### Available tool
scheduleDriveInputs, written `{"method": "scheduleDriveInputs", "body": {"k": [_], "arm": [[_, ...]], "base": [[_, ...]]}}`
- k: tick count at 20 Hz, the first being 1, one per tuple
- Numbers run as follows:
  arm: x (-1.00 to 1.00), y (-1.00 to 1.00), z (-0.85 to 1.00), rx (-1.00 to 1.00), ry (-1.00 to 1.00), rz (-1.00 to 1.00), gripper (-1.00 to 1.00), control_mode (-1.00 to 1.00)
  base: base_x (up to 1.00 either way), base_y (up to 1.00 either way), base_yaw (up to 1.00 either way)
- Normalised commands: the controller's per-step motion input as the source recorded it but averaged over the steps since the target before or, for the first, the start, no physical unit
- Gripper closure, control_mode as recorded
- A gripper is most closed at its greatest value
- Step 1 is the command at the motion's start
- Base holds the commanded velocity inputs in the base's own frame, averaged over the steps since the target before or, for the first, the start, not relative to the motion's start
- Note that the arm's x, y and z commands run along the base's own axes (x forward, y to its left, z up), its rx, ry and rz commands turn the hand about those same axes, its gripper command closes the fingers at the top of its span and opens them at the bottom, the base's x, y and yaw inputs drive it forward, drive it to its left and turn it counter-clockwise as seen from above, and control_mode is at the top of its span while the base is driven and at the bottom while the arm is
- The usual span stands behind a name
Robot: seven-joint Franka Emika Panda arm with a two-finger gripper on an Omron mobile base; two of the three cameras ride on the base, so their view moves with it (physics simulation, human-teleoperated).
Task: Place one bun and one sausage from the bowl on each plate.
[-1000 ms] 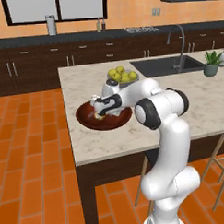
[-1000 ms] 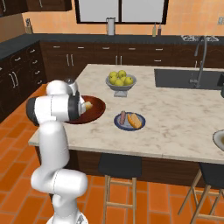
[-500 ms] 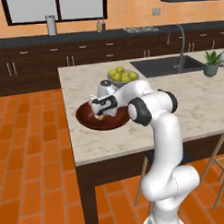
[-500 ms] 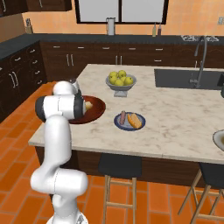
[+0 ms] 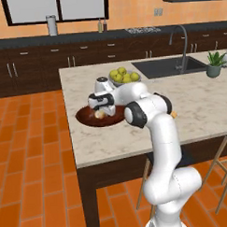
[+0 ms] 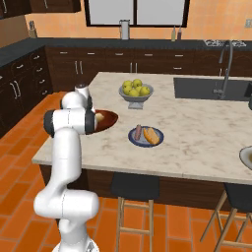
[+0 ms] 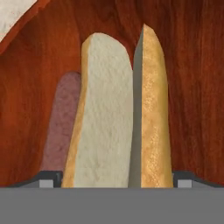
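Down in the bowl, over the bun.

Counter (image 5: pixel 199 107): bowl (image 5: pixel 87 117) near its left edge, blue plate (image 6: pixel 135 140) with bun and sausage near the front edge, apple bowl (image 6: pixel 136 92) behind. Gripper (image 5: pixel 101 109) lowered into the bowl, fingers spread either side of a split bun (image 7: pixel 118 113), not seen pressing it. Beside the bun, touching its pale half, a sausage (image 7: pixel 61 127) on the bowl floor.
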Motion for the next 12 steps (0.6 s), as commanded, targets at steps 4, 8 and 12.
{"method": "scheduleDriveInputs", "body": {"k": [4, 8, 12], "arm": [[-0.52, -0.40, 0.14, 0.03, -0.02, -0.02, 1.00, -1.00], [-0.98, -0.49, 0.60, 0.05, -0.16, 0.00, 1.00, -1.00], [-1.00, -0.51, 0.92, 0.01, -0.11, 0.00, 1.00, -1.00]], "base": [[0.00, 0.00, 0.00], [0.00, 0.00, 0.00], [0.00, 0.00, 0.00]]}}
